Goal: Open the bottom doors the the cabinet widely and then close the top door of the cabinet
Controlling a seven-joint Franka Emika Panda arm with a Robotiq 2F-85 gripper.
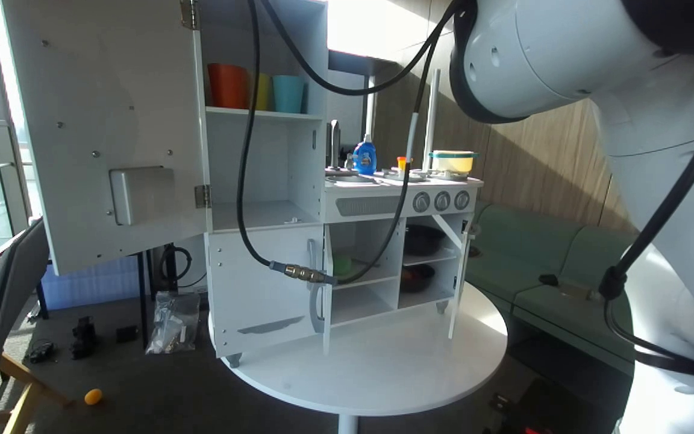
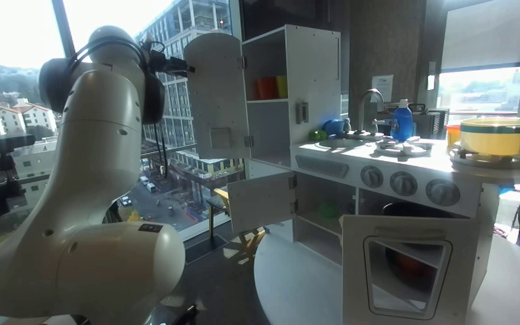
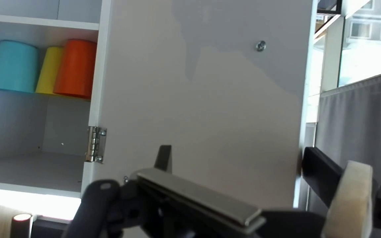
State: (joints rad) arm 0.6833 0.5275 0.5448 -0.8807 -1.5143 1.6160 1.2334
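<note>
The white toy-kitchen cabinet [image 2: 316,67] stands on a round table. Its top door [image 1: 112,120] is swung wide open, inner face showing, also in an exterior view [image 2: 215,104] and the wrist view [image 3: 210,99]. Both bottom doors stand open: a plain one [image 2: 262,203] and one with an oven window [image 2: 400,228]. My gripper [image 2: 190,69] is at the top door's free edge. In the wrist view the gripper [image 3: 239,158] is open, one finger before the inner face, the other by the outer edge; I cannot tell whether it touches. Its fingers are out of view in an exterior view.
Orange [image 1: 228,85], yellow and blue cups stand on the upper shelf. A blue bottle [image 2: 403,121] and a yellow pot [image 2: 501,135] stand on the counter. A chair [image 1: 6,289] is near the open top door. The round table [image 1: 383,380] reaches beyond the cabinet.
</note>
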